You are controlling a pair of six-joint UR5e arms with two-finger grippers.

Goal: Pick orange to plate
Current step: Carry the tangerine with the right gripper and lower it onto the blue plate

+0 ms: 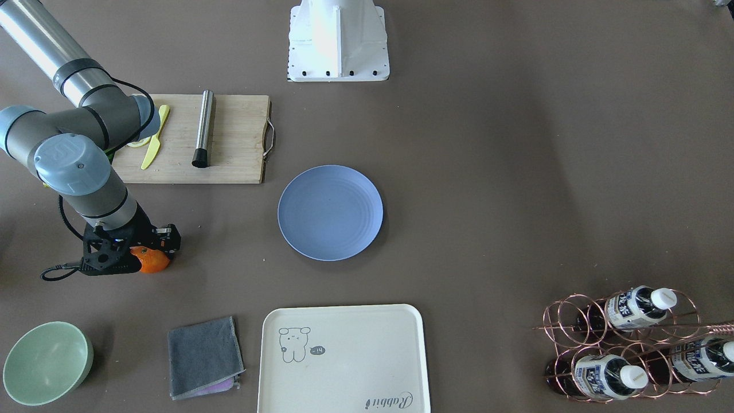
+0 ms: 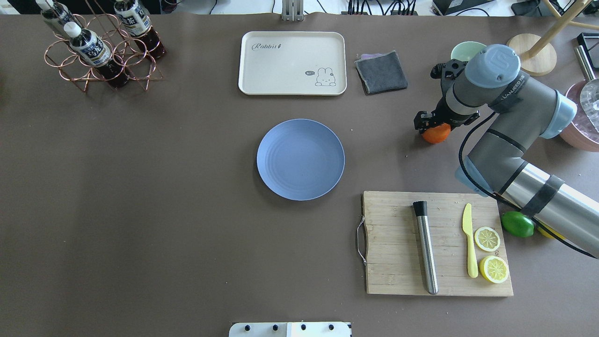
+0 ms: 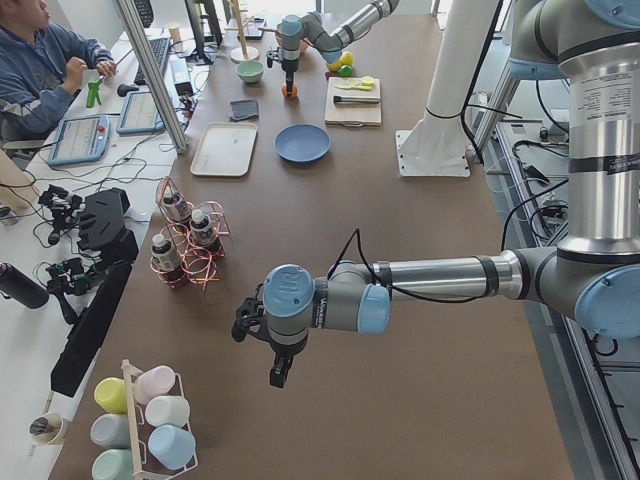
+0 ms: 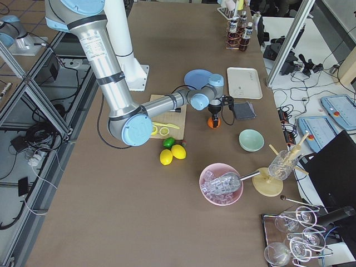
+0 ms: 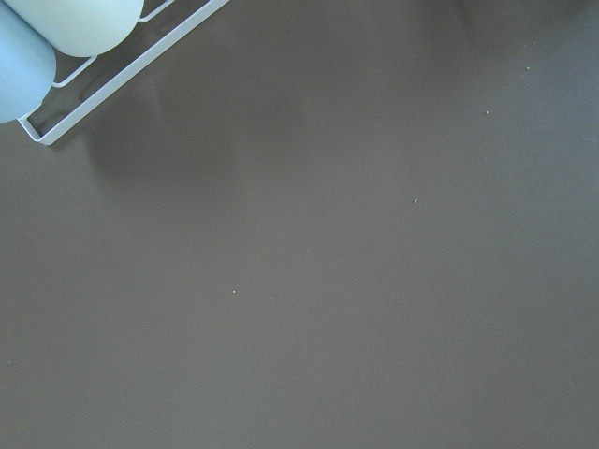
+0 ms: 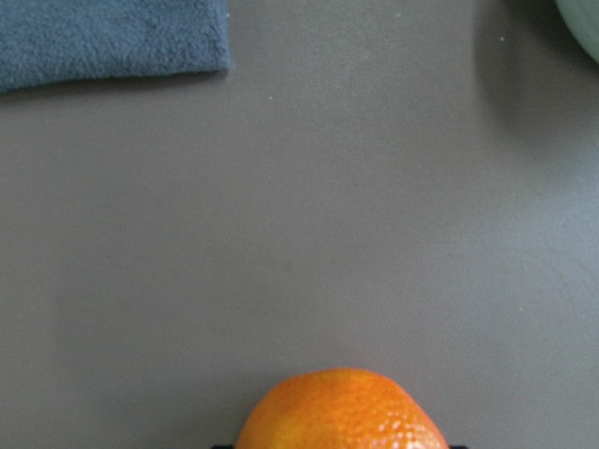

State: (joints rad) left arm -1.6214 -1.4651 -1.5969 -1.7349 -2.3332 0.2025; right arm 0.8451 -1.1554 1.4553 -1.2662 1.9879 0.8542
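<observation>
The right gripper (image 2: 433, 128) straddles the orange (image 2: 436, 135) on the table, fingers against its sides; whether it is clenched I cannot tell. Seen from overhead, the plate (image 2: 300, 159) lies at nine o'clock, well apart. The left gripper (image 3: 279, 372) is far off, its state unreadable. The cream tray (image 2: 290, 61) reads "Rabbit".

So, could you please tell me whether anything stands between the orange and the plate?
Nothing visible does. Bare brown table runs from the orange, under the right claw, to the plate; the cutting board and grey cloth lie off to either side.
</observation>
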